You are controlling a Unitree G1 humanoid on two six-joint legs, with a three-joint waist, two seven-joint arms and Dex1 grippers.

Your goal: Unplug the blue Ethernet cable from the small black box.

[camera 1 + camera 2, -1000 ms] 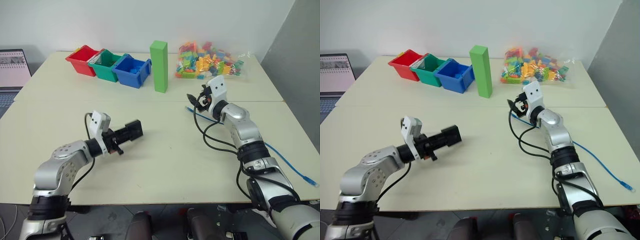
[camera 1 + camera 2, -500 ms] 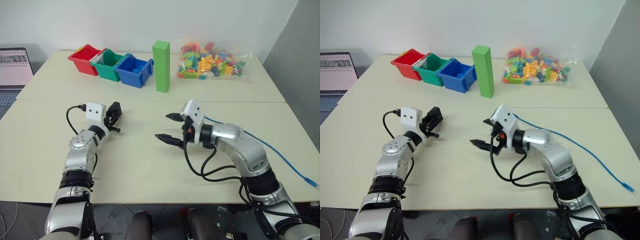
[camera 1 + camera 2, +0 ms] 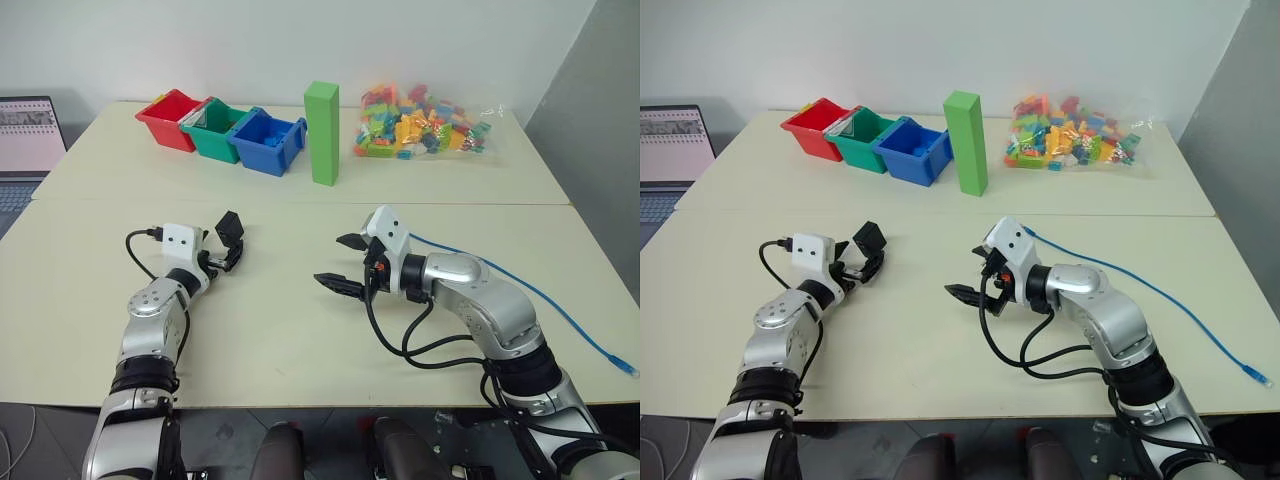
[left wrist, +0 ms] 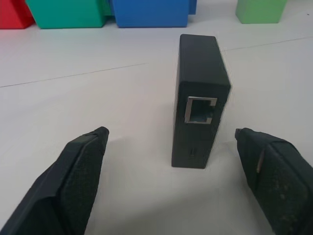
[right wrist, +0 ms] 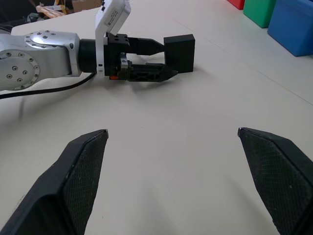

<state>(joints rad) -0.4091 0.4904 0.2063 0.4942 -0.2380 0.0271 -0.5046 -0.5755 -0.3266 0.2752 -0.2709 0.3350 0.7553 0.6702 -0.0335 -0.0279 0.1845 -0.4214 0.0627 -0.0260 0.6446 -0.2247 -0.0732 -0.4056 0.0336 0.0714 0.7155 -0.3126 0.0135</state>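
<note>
Pale cream bench (image 3: pixel 300 330) with a straight seam running across its width; surface matte, evenly lit, shadows soft. Plain white wall (image 3: pixel 250 40) stands behind the far edge. A grey panel (image 3: pixel 600 120) rises at the right side. An open laptop (image 3: pixel 25 140), screen lit, sits beyond the bench's left edge.

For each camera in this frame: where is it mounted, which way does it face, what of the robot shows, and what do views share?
Left and right eye views: head-mounted, facing forward and down over the table; both arms show.
Left wrist view: along the open left gripper at the small black box, its port empty.
Right wrist view: along the open right gripper, facing the left gripper and the box.
Shared: the box shows in every view; the blue Ethernet cable lies unplugged in both eye views.
</note>
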